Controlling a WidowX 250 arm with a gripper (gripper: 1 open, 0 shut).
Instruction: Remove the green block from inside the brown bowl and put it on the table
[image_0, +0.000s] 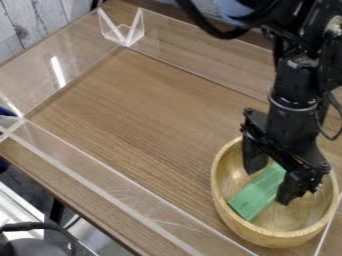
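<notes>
Down at the near right corner of the table (134, 110) sits the brown bowl (234, 215), and the green block (257, 192) lies inside it, slanting from the bowl's near left floor up toward the far right. Right over it, the black gripper (278, 170) points straight down into the bowl, its two fingers spread wide apart, one on the far left side of the block's upper end, the other on the near right. Whether the fingertips touch the block, I cannot tell; they are not closed on it. Along the table's left and far edges run the clear acrylic walls (80, 170), with a folded clear piece (123, 27) standing at the far corner.
</notes>
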